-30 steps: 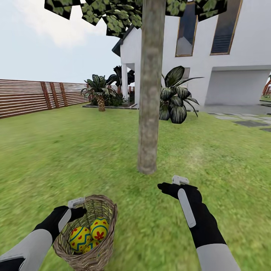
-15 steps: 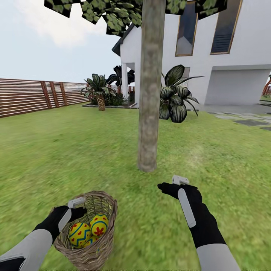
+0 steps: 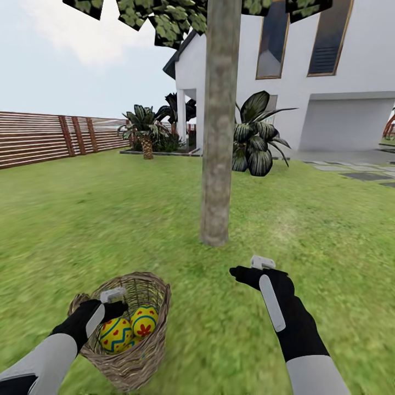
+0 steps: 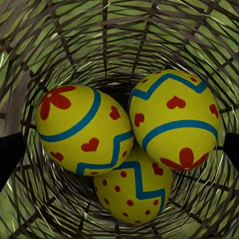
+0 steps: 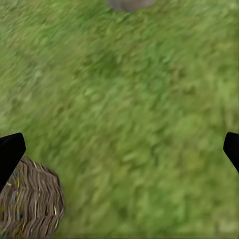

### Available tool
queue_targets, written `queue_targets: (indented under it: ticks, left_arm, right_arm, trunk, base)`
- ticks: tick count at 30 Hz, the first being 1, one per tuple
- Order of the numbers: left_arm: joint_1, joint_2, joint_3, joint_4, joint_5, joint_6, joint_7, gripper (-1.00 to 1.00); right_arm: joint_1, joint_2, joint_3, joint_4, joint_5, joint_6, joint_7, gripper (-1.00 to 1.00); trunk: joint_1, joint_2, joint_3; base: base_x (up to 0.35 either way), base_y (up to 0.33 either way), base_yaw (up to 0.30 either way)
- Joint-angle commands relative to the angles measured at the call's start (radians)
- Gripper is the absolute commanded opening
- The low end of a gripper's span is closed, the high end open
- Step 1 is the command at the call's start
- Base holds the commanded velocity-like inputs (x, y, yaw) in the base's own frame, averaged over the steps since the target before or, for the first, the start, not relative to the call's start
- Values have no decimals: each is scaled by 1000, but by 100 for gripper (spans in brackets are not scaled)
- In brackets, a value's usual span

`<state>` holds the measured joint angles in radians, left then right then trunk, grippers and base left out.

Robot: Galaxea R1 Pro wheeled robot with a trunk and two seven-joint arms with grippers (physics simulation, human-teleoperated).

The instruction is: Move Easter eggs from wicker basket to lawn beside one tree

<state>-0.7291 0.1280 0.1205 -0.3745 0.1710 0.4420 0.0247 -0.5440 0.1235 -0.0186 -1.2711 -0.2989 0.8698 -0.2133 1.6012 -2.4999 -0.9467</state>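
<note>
Three eggs (image 4: 129, 149) inside wicker basket (image 3: 144, 356)

The tree (image 3: 220, 120) is the one upright obstacle close by: its thick trunk rises from the lawn (image 3: 307, 230), and open grass lies all round its foot. Between the tree and the wicker basket (image 3: 137, 359) the grass is bare. The right gripper (image 3: 248, 267) hovers over free grass on the near side of the tree, fingers spread wide. The basket's woven wall rings the three Easter eggs (image 4: 130, 149), packed touching one another, leaving only its open top as a way in, where the left gripper (image 3: 116, 303) sits.
</note>
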Motion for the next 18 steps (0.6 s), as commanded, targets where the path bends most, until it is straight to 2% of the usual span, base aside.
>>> queue_targets:
  ticks: [1,6,10,12,18]
  left_arm:
    - [-1,-1,2,-2,10,6,2,100]
    - [-5,-27,0,-3,10,26,-2,100]
    - [-10,-49,-1,-10,11,73,-3,100]
    - [-16,-53,-1,-12,11,83,-3,100]
    - [-50,-58,-1,-14,13,105,-11,100]
  right_arm:
    - [-1,1,-1,-1,-11,3,-8,100]
    - [-1,1,-1,-1,-11,3,-8,100]
    - [-1,1,-1,0,-11,3,-8,100]
    - [-1,1,-1,0,-11,3,-8,100]
    - [-1,1,-1,1,-11,3,-8,100]
  trunk:
    - [0,-1,-5]
    - [2,-2,-24]
    - [4,-3,-40]
    - [5,-3,-48]
    - [5,-3,-48]
  base:
    - [0,0,0]
    - [0,0,0]
    - [0,0,0]
    - [0,0,0]
    - [0,0,0]
